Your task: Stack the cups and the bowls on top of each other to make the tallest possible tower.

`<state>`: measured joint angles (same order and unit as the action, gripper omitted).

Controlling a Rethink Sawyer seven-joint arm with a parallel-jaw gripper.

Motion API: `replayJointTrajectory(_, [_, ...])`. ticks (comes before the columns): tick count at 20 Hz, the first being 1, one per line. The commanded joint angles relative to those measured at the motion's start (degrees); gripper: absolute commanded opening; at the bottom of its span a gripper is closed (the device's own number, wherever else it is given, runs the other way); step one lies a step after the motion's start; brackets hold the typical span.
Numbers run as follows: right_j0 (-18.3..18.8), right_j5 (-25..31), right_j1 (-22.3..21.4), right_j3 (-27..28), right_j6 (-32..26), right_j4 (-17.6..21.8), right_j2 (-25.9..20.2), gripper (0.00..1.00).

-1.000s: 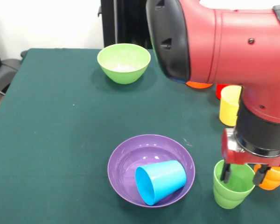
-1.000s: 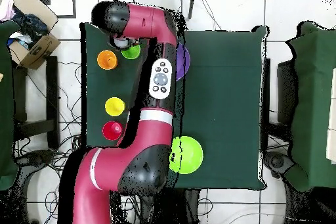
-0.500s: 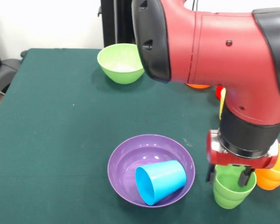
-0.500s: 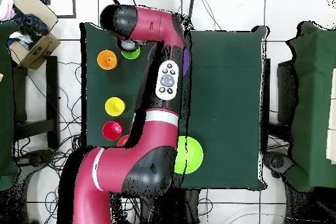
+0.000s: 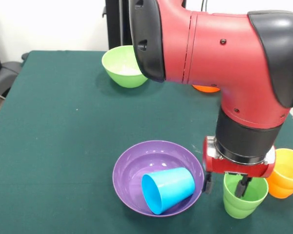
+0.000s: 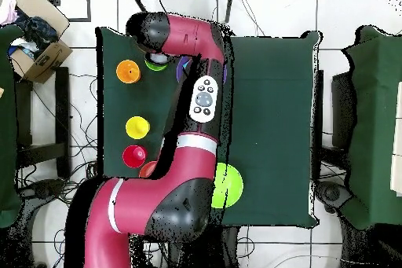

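Pincer (image 5: 224, 185): spread wide, one finger outside, one inside green cup (image 5: 244, 197) directly beneath. Cup upright on surface (image 5: 53, 146); likely light, stiff, slippery plastic; grip at rim wall

The gripper (image 5: 225, 185) hangs open above the green cup (image 5: 242, 196), which stands upright, mouth up; one finger dips inside its rim and the other hangs outside its left wall. Just right of the gripper stands the orange cup (image 5: 286, 173), upright and close beside the green one. Left of the gripper sits the wide purple bowl (image 5: 132, 168), upright, with the blue cup (image 5: 168, 188) lying on its side inside it, mouth toward the near left. Far behind the gripper to the left stands the light green bowl (image 5: 120, 66), upright. Behind the gripper a sliver of the orange bowl (image 5: 205, 88) shows under the arm. In the overhead view the yellow cup (image 6: 137, 127) and red cup (image 6: 134, 156) stand upright, well away from the gripper.
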<state>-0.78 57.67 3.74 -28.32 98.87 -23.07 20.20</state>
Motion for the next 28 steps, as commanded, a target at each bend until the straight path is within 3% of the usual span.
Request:
replayJointTrajectory(1, [1.25,-3.53,-0.47,-9.15,-19.36,7.3,-9.83,1.0])
replayJointTrajectory(8, [1.48,-3.85,-1.58,-12.88,-20.95,10.46,-13.19,1.0])
replayJointTrajectory(16, [1.18,-3.42,-2.16,-13.62,-21.16,13.19,-15.98,1.0])
replayJointTrajectory(17, [1.45,-4.32,-2.68,-14.27,-20.72,14.27,-16.97,0.0])
replayJointTrajectory(28, [1.51,-0.79,-2.42,-11.94,-18.17,16.28,-17.99,0.0])
